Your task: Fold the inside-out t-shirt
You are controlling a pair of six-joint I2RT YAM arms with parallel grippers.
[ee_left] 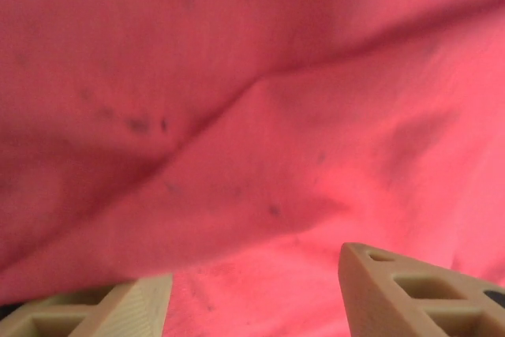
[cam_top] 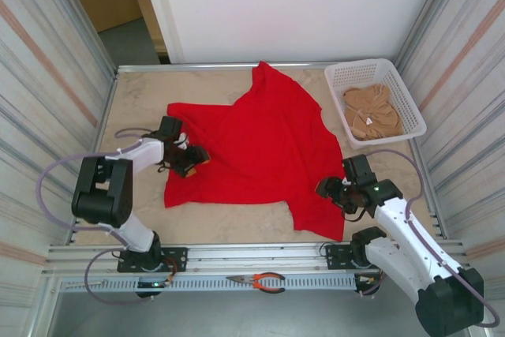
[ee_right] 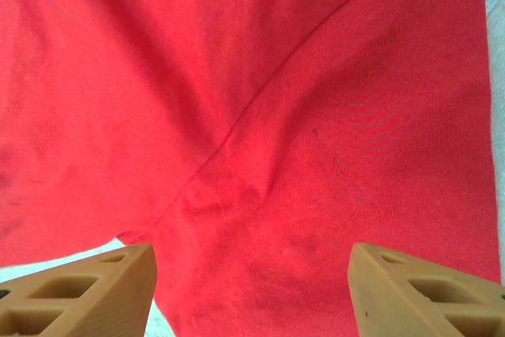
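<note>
One inside-out t-shirt point(cam_top: 260, 147) sprawls rumpled across the table's middle. The left gripper point(cam_top: 192, 157) at its left edge and the right gripper point(cam_top: 331, 189) at its near-right hem both stand apart, holding nothing. Each should probably pinch a matching edge and lift evenly. One white basket point(cam_top: 414, 112), far-right corner, holds one tan garment point(cam_top: 371, 112).

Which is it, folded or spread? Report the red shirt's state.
Spread: the red shirt lies open and wrinkled across the table, its outline wide and irregular, with no tidy fold showing.
</note>
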